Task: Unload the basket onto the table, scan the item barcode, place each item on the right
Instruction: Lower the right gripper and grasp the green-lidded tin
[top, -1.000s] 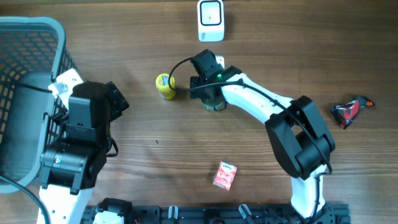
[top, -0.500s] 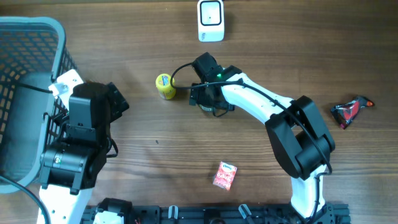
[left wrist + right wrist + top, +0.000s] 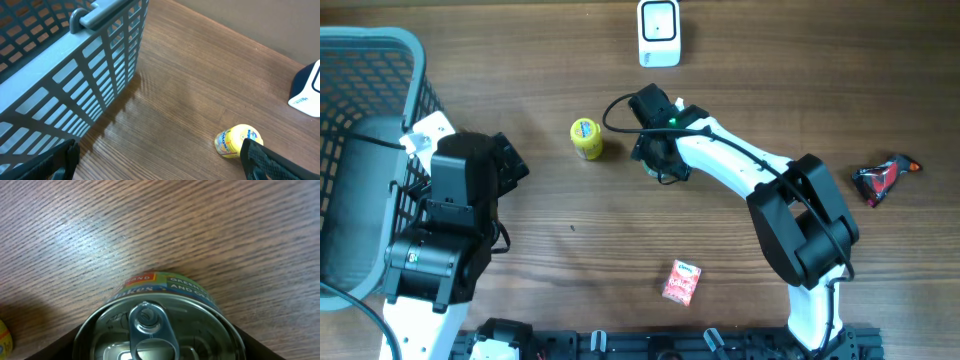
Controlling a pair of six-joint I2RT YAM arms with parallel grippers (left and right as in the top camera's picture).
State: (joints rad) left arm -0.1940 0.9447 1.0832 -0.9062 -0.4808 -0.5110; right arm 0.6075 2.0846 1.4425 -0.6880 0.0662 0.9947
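A tin can [image 3: 155,325] with a pull-tab lid and a green label stands upright on the wooden table. My right gripper [image 3: 157,347] is closed around it, a dark finger pressed against each side of its rim. In the overhead view the right gripper [image 3: 658,150] covers most of the can [image 3: 665,170]. The white barcode scanner [image 3: 659,32] stands at the table's far edge, beyond the can. My left gripper [image 3: 160,170] is open and holds nothing; in the overhead view the left gripper [image 3: 515,160] sits beside the basket.
A small yellow container [image 3: 586,138] lies just left of the can, also seen near the left gripper's right finger [image 3: 260,160]. A grey-blue mesh basket [image 3: 380,50] fills the left side. A red packet [image 3: 683,282] lies near the front, a dark wrapper [image 3: 882,178] at the right.
The right gripper has turned slightly over the can and its jaws have closed in onto the can's sides. The left arm has not moved.
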